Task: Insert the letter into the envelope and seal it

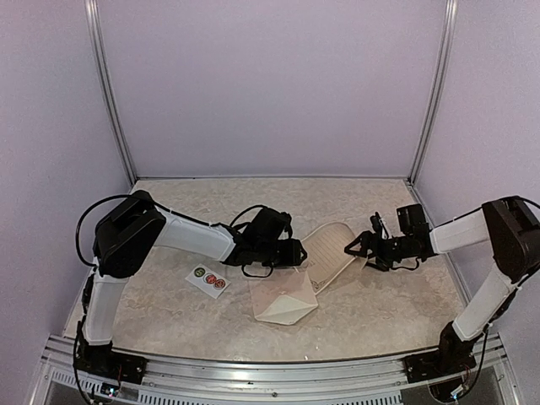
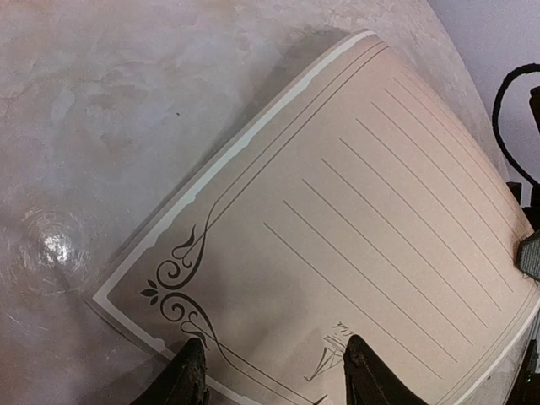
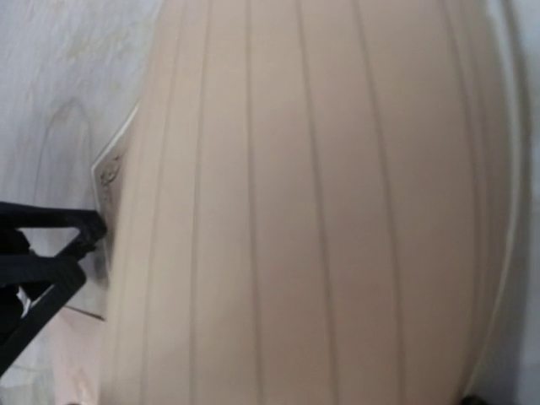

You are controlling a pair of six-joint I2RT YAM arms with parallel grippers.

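Lavender walls are seen around a pale marbled table (image 1: 169, 211) in the top view. The letter (image 1: 331, 249) is found at the middle of the table, bowed upward, between the two grippers. The left gripper (image 1: 297, 251) is placed at its left edge and the right gripper (image 1: 350, 247) at its right edge. The right gripper's jaws are seen spread, but contact with the paper cannot be told. The envelope (image 1: 283, 305) is laid flat just in front of the letter, toward the arm bases. A strip of round stickers (image 1: 207, 281) is laid to the left of the envelope, apart from it.

In the left wrist view, the letter's lined face and dark ornamental corner are shown over the marbled surface. Two black fingertips (image 2: 190, 375) are held apart over the paper's near edge; a grip on the sheet cannot be told.

In the right wrist view, almost everything is filled by the blurred, curved, lined sheet, very close to the lens. The right gripper's own fingers can barely be made out there.
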